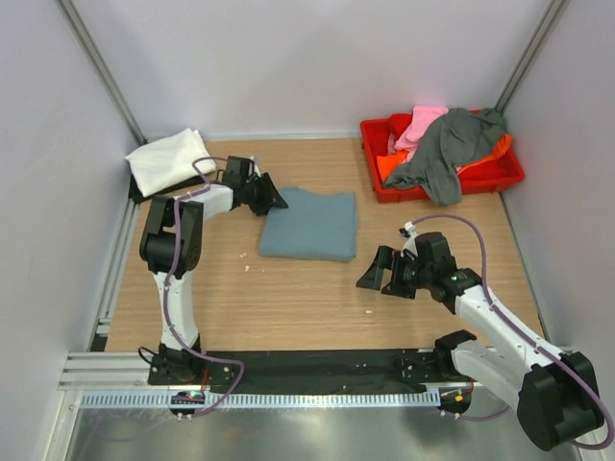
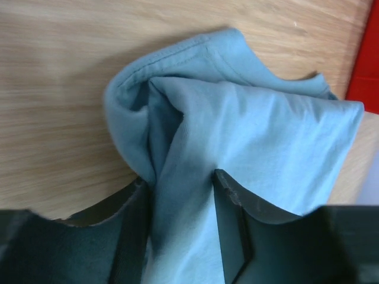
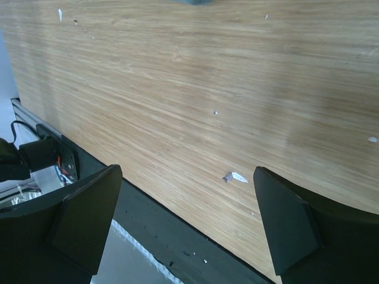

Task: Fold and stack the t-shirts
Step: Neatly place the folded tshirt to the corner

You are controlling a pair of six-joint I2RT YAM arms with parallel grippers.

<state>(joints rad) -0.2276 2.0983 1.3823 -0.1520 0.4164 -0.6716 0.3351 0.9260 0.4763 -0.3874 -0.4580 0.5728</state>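
Note:
A folded dusty blue-grey t-shirt (image 1: 309,224) lies mid-table. My left gripper (image 1: 274,200) is at its far-left corner. In the left wrist view the cloth (image 2: 249,118) bunches up between the two fingers, and the gripper (image 2: 179,183) is closing on that fold. A folded white t-shirt (image 1: 171,158) rests at the back left. Dark grey (image 1: 447,144), pink (image 1: 423,123) and orange (image 1: 495,149) t-shirts sit heaped in the crate. My right gripper (image 1: 377,271) hovers open over bare wood to the right of the blue shirt, with nothing between its fingers (image 3: 186,207).
The red plastic crate (image 1: 500,178) stands at the back right, with the grey shirt draped over its front rim. A black strip and metal rail (image 1: 317,370) run along the near edge. Small white scraps (image 3: 235,176) lie on the wood. Walls close in on three sides.

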